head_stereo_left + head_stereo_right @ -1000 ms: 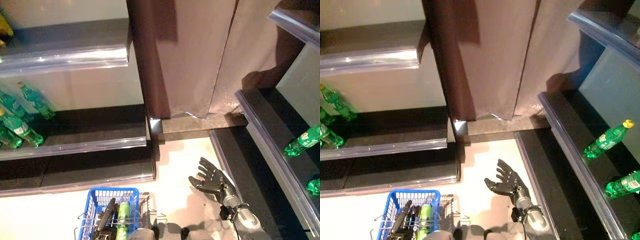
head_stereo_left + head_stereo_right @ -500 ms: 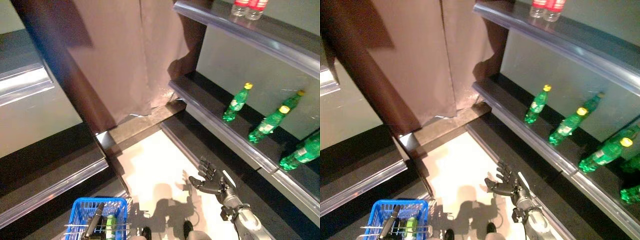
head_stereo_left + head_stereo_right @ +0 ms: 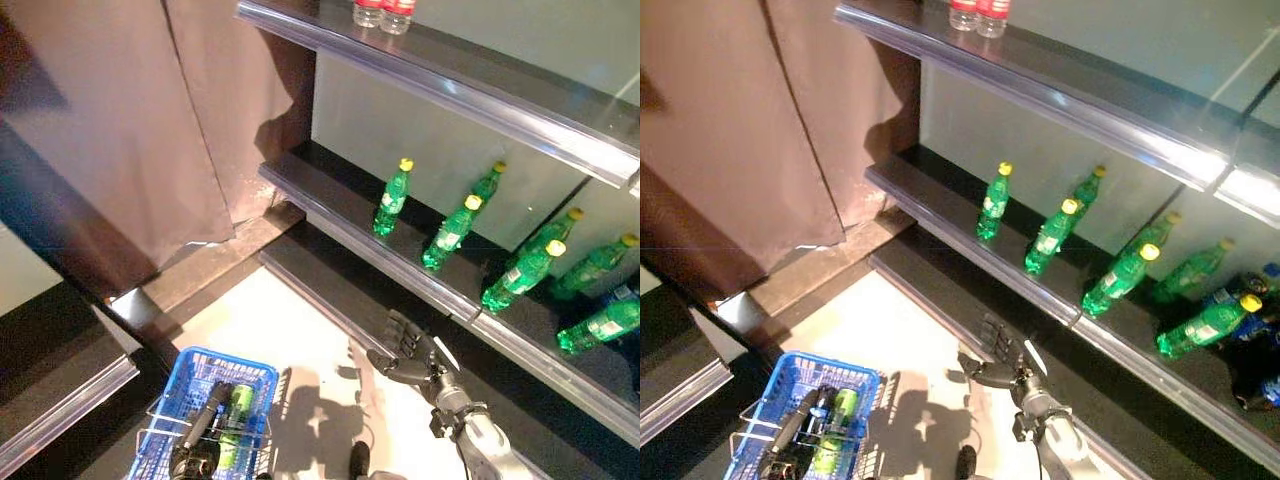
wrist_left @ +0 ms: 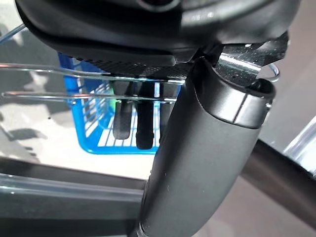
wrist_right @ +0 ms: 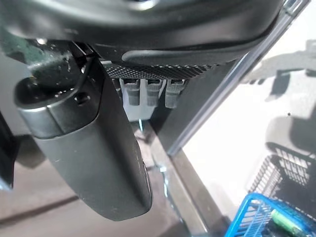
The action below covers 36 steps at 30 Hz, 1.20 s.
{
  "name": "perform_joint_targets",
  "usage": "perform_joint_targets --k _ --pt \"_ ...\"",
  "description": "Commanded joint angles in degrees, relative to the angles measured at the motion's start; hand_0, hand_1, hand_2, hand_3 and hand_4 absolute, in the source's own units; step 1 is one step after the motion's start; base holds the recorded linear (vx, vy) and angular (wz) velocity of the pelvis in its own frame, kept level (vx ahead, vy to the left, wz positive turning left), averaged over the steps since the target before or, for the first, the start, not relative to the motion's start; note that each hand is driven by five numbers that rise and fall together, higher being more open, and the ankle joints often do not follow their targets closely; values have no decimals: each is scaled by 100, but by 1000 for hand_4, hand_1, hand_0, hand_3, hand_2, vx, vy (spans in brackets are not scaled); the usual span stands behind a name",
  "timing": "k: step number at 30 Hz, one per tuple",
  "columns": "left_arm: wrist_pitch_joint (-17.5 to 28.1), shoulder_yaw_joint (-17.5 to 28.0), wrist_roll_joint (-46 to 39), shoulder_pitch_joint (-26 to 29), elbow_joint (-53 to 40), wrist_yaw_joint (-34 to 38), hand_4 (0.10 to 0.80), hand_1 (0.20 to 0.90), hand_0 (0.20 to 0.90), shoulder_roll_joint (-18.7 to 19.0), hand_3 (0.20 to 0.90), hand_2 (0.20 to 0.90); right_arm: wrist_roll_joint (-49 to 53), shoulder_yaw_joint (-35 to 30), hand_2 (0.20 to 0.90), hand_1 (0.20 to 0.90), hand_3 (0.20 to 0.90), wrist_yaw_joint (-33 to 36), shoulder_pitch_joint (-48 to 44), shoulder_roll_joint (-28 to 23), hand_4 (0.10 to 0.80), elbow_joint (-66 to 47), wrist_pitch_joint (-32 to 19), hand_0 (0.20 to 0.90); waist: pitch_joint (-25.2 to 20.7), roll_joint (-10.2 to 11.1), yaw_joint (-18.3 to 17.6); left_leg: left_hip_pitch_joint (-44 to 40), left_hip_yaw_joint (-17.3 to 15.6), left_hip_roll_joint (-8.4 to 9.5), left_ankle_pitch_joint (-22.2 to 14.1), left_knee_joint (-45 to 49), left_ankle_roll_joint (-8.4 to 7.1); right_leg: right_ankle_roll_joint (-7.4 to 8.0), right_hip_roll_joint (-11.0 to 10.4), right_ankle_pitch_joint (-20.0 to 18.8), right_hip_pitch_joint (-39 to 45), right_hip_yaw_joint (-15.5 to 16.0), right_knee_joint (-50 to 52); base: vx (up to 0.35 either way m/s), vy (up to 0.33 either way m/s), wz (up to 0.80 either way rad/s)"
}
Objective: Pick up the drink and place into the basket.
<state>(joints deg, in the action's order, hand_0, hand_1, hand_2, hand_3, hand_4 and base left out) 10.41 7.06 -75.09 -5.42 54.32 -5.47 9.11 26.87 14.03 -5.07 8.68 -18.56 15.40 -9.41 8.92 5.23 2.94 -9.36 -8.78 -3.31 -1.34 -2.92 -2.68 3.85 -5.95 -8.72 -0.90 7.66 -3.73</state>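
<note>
Several green drink bottles stand and lean on the middle shelf [image 3: 322,208]; the nearest are one upright bottle [image 3: 390,198] and another [image 3: 453,232] to its right. My right hand [image 3: 408,356] hovers open below that shelf's front edge, apart from every bottle, and its wrist view shows straight fingers [image 5: 148,91] holding nothing. A blue wire basket [image 3: 230,360] hangs at the lower left with a green bottle [image 3: 238,402] lying inside. My left hand [image 3: 207,412] is shut on the basket's wire handle [image 4: 89,74].
An upper shelf [image 3: 470,85] carries two clear bottles with red labels [image 3: 385,12]. A brown curtain [image 3: 150,120] hangs at the left. Dark blue drinks [image 3: 1250,290] sit at the shelf's far right. A low dark ledge [image 3: 330,290] runs beneath the bottle shelf, beside pale floor [image 3: 270,330].
The camera has swung to the right, bringing the shelf of green bottles into the middle. My right hand stays open in front; the basket stays in my left hand.
</note>
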Motion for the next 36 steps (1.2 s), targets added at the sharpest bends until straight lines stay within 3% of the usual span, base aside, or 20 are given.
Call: perform_joint_targets --k 1,7,10,16,19,23,25,27,30,36 --pt "648 174 -164 156 -827 -416 100 300 300 122 200 300 8 -209 900 900 900 112 -501 -166 800 -314 -690 900 -317 -197 42 683 444 419 -483 889 62 9 144 1156 504 365 551 35 -140 -3" --pt "629 214 -231 114 -785 -453 100 300 300 122 200 300 62 -264 900 900 900 165 -431 -260 800 -405 -757 900 -275 -202 -85 766 453 375 -645 1420 -26 -99 189 1202 564 289 602 25 -113 -3" --pt "669 198 -286 70 -816 -493 100 300 300 85 200 300 -69 -230 900 900 900 246 -388 -313 800 -490 -811 900 -199 -191 -140 931 498 316 -538 1986 -43 -174 213 1229 543 216 703 7 -164 -15" --pt "620 207 -375 -70 -972 -474 100 300 300 105 200 300 -230 -145 900 900 900 298 -442 -420 800 -527 -921 900 20 -131 -169 1500 649 352 -285 3453 168 -332 314 1307 541 -139 955 30 -138 -38" --pt "576 175 -404 -121 -976 -485 100 300 300 113 200 300 -253 -160 900 900 900 317 -431 -422 800 -585 -876 900 41 -222 -132 1414 861 540 -196 2939 161 -273 429 1347 608 -328 947 121 -8 -76" --pt "614 97 -431 -230 -877 -597 100 300 300 59 200 300 -291 -175 900 900 900 360 -468 -400 800 -631 -758 900 -19 -494 -35 1089 1160 727 81 1177 49 -204 692 1447 734 -500 851 215 64 -62" --pt "625 62 -451 -317 -828 -688 100 300 300 45 200 300 -310 -243 900 900 900 337 -303 -409 800 -806 -704 900 -24 -633 14 1301 1267 786 687 628 -123 -197 923 1487 881 -661 762 281 71 -103" --pt "588 84 -443 -351 -810 -732 100 300 300 45 200 300 -311 -273 900 900 900 325 -214 -428 800 -907 -668 900 2 -651 49 1473 1303 840 875 651 -158 -213 982 1512 966 -739 728 205 77 -10" --pt "527 165 -473 -327 -681 -785 100 300 300 60 200 300 -296 -233 900 900 900 280 -187 -506 800 -905 -689 900 5 -590 69 1612 1332 981 610 926 -31 -220 920 1537 970 -828 750 192 130 -11" --pt "490 207 -386 -192 -504 -830 100 300 300 93 200 300 -162 -394 900 900 900 239 87 -523 800 -937 -843 900 -27 -408 -23 1104 1223 1038 -175 1151 262 -121 564 1574 893 -554 1032 206 184 -42"
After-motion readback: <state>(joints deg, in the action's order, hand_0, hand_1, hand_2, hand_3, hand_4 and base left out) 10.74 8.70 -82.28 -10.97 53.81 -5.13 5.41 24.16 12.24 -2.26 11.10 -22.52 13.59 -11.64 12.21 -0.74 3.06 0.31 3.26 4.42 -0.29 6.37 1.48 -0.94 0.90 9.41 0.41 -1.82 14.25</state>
